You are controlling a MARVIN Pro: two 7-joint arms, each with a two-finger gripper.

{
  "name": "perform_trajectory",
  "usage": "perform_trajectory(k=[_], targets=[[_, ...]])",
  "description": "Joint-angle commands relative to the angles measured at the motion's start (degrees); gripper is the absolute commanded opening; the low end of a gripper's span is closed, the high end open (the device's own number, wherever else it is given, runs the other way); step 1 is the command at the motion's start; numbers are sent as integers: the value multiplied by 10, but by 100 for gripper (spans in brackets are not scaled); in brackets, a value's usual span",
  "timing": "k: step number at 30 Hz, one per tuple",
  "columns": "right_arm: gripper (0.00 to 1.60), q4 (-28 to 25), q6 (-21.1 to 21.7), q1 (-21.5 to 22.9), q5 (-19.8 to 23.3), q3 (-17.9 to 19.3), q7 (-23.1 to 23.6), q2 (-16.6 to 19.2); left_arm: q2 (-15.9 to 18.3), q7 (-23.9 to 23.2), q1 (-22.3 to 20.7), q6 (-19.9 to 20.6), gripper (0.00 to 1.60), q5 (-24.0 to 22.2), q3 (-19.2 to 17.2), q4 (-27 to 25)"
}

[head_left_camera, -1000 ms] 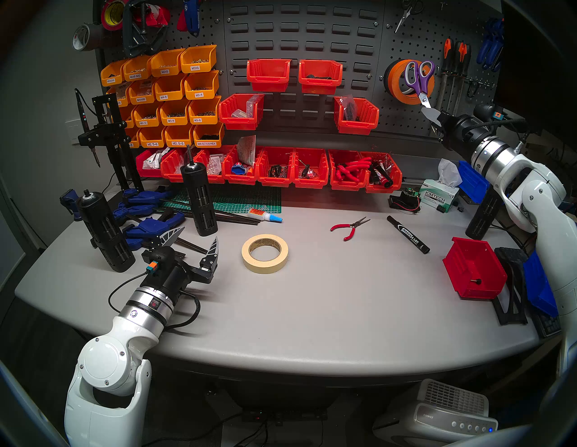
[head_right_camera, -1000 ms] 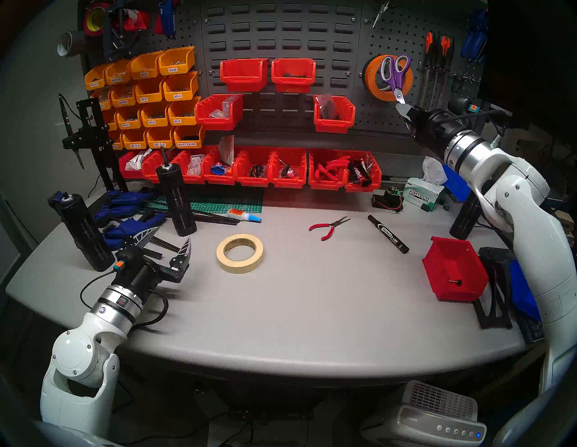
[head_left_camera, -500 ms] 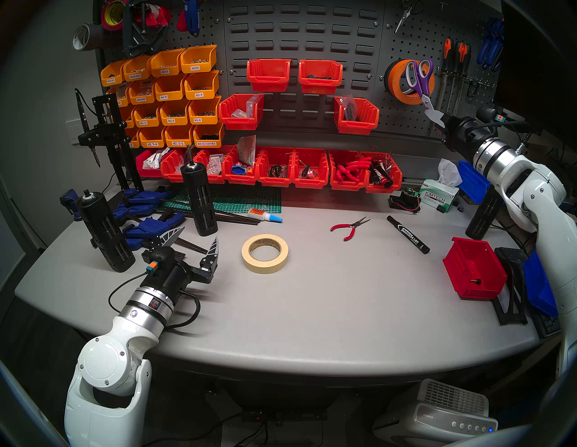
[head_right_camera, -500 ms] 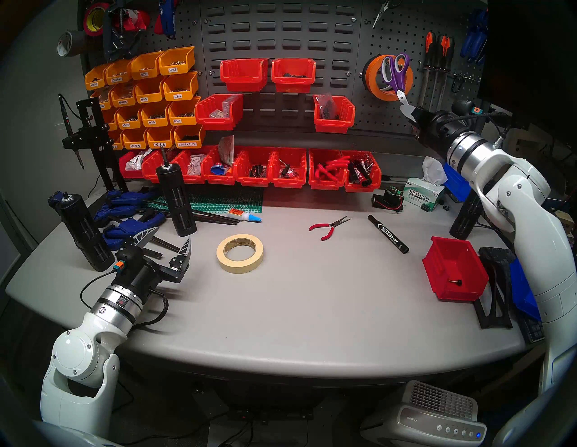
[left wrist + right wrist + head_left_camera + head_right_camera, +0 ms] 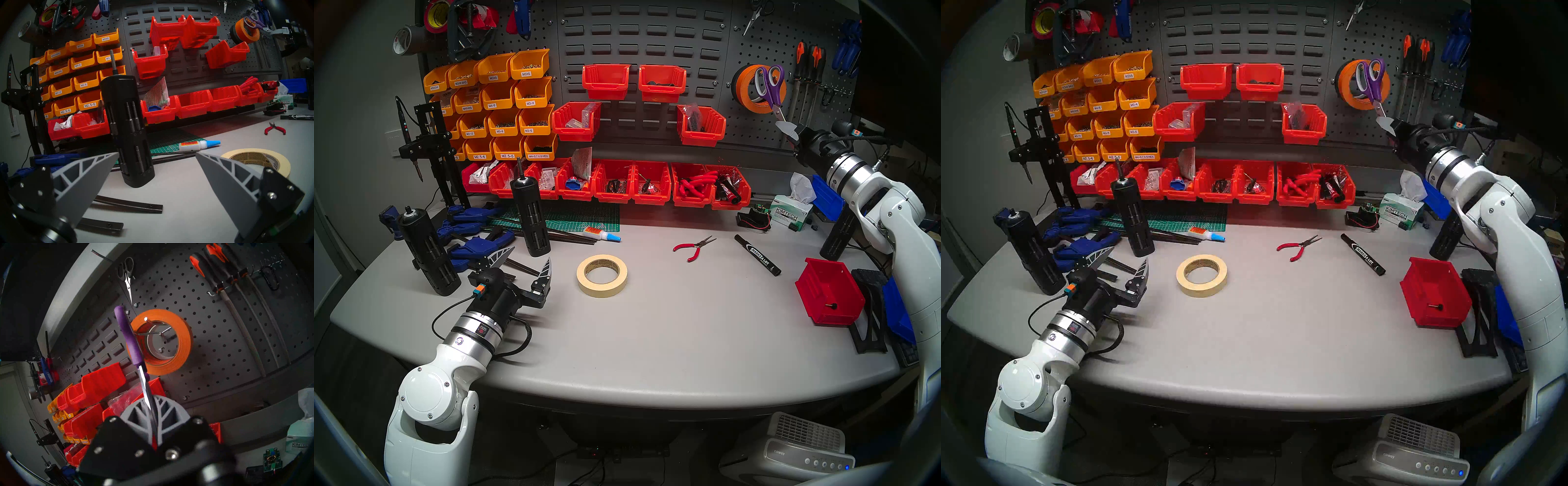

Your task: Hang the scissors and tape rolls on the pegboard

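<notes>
Right gripper is clamped on the silver blades of the purple loop-handled scissors, handles kept free for hooking. Just beyond, a metal hook carrying the bright orange tape roll projects from the dark grey perforated pegboard.

Scissors: matt purple handles, shiny metal blades (mirror-bright); pegboard: matt grey metal.

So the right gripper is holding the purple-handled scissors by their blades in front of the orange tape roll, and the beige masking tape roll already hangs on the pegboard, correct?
Not quite: the beige masking tape roll lies flat on the grey table, as the head view shows. The right gripper does hold the purple-handled scissors by their blades before the orange tape roll.
</notes>
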Motion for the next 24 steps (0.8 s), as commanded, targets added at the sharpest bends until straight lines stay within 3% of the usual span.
perform_trajectory(k=[1, 14, 24], targets=[[0, 14, -14, 29, 26, 24, 10, -15, 0, 0, 0, -4, 160, 0, 1, -8], [0, 65, 0, 62, 101, 14, 42, -54, 0, 0, 0, -4, 160, 0, 1, -8], [0, 84, 14, 67, 123, 0, 64, -67, 0, 0, 0, -4, 160, 0, 1, -8]])
